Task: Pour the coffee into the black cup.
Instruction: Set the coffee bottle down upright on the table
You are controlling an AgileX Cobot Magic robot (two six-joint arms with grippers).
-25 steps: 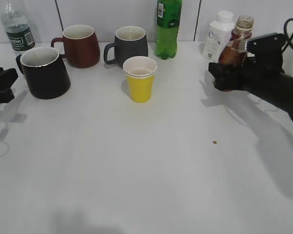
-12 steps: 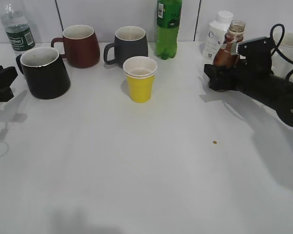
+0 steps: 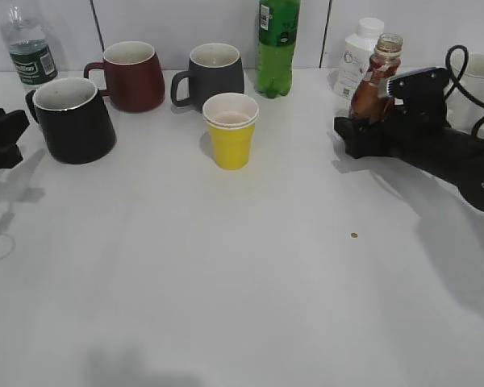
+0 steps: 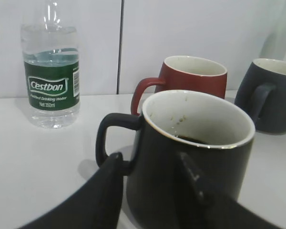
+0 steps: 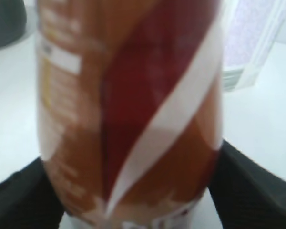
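Note:
The coffee bottle (image 3: pixel 377 76) stands upright at the back right, uncapped, with dark liquid inside. My right gripper (image 3: pixel 353 134) is open around its lower part. The right wrist view is filled by its brown, white and red label (image 5: pixel 133 95), with my right gripper's fingers (image 5: pixel 133 162) on both sides. The black cup (image 3: pixel 73 121) sits at the far left, white inside with a little dark liquid at the bottom (image 4: pixel 224 157). My left gripper (image 3: pixel 4 139) is open just left of the cup; its fingers (image 4: pixel 150 160) point at the cup's handle side without gripping it.
A maroon mug (image 3: pixel 133 76), a dark grey mug (image 3: pixel 216 74), a yellow paper cup (image 3: pixel 231 129) and a tall green bottle (image 3: pixel 278 44) stand along the back. A water bottle (image 3: pixel 28 48) is far left, a white bottle (image 3: pixel 359 56) and a white mug (image 3: pixel 477 90) far right.
My right gripper has moved back and down with the coffee bottle, which stayed upright. The left arm has not moved.

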